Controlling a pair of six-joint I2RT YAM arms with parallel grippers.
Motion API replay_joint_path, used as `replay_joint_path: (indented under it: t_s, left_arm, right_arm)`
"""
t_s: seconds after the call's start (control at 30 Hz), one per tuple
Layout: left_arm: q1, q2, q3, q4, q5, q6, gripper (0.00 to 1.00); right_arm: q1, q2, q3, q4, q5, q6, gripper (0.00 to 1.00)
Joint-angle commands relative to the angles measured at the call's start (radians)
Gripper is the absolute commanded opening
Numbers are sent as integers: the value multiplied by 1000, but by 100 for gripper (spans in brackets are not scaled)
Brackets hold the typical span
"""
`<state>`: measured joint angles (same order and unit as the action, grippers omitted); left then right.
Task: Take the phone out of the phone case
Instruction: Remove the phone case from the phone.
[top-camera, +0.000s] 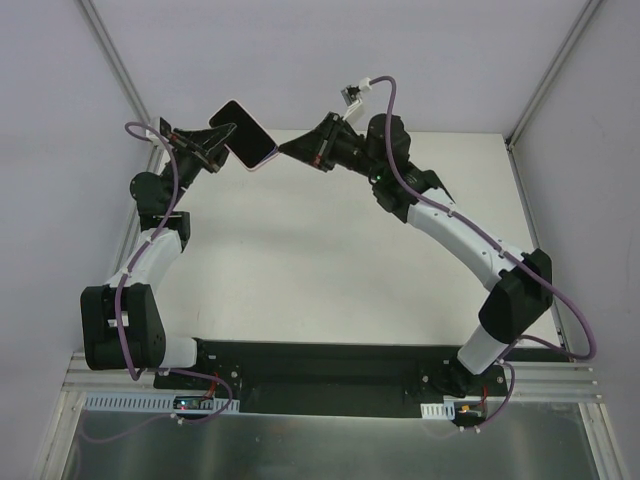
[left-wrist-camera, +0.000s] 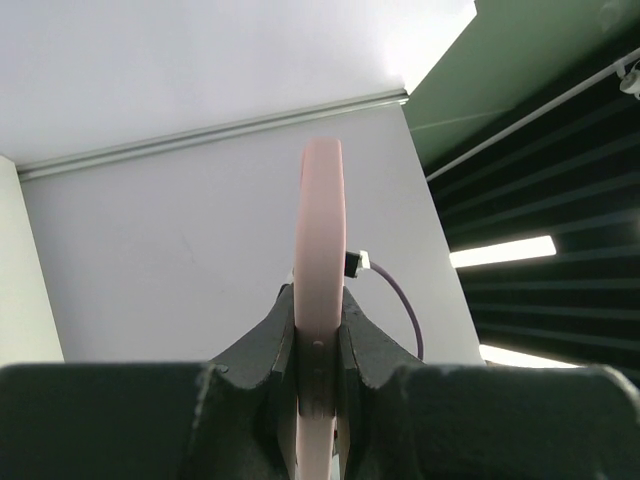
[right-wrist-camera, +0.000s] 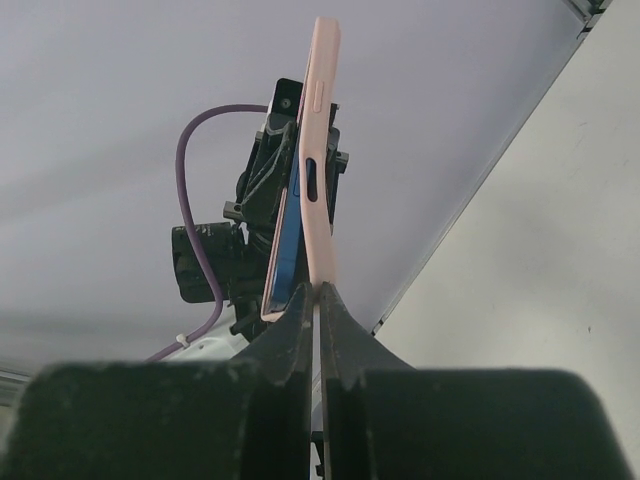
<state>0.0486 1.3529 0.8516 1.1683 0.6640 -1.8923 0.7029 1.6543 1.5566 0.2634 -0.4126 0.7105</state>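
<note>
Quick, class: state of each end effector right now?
Left end effector: closed on the phone case.
Right end effector: closed, tips at the case's edge; pinch unclear.

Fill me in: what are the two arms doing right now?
The left gripper holds the pink phone case clamped edge-on, up in the air above the table. The black phone sits in it, not yet out. The right gripper is shut, its tips at the case's corner; I cannot tell whether it pinches the rim.

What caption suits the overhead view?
Left fingers and right fingers pinch the pink phone case, phone inside, above the table.
</note>
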Motion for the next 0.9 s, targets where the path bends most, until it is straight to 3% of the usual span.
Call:
replay_joint_path:
  t_s: [0.0,0.2,0.57,0.87]
  left_arm:
    - [-46,-70,33,335,40,-77,0]
    - [-46,-74,49,329,55,-59,0]
    - [-73,-89,66,301,106,-21,0]
    - [-89,-98,35,295,114,-7,0]
  right_arm:
    - [66,91,43,-120,-98,-51,1]
    - [79,156,144,-246,-120,-92,1]
    - [81,211,203,-316,-84,-106,8]
    - [81,217,188,-232,-91,-83,25]
